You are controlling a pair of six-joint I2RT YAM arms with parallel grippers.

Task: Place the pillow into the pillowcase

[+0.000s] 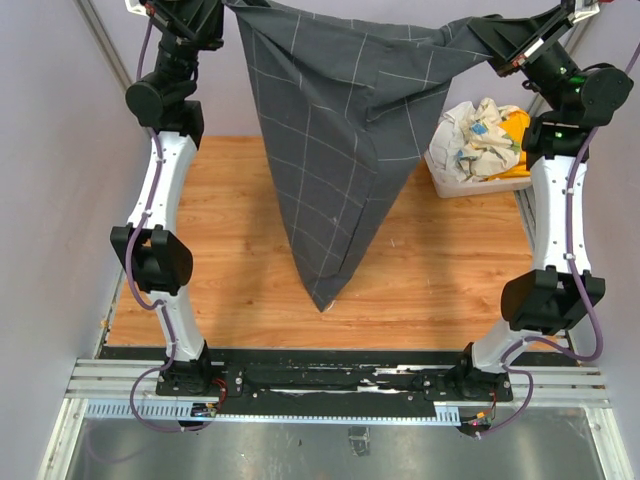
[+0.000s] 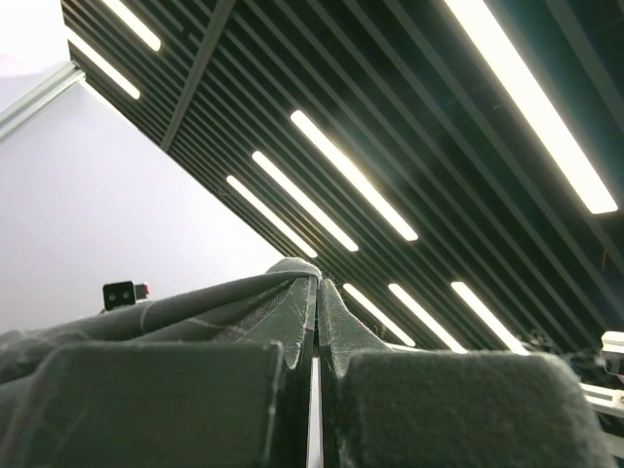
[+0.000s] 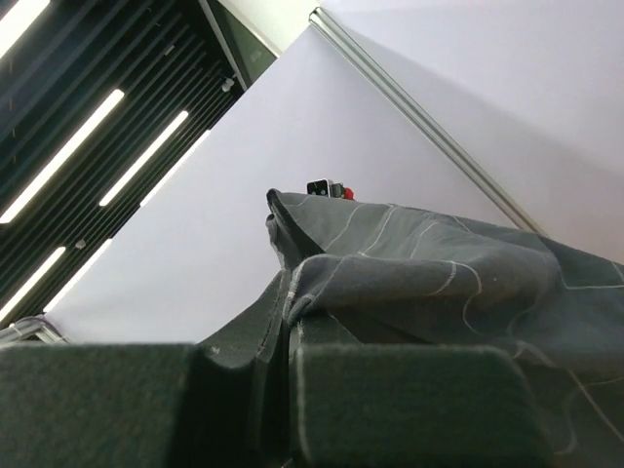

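Upward, left arm [image 1: 165, 185] and right arm [image 1: 555, 210] extend, fingers [image 2: 146, 400] pinching the hanging pillowcase [image 1: 330, 150].

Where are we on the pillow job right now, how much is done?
Done: the pillowcase is raised above the table. In hand: left claw and right claw are each shut on its upper edge, the case hanging to a point. Left: no pillow shows anywhere; whether it already sits inside the case I cannot tell, so check that next.
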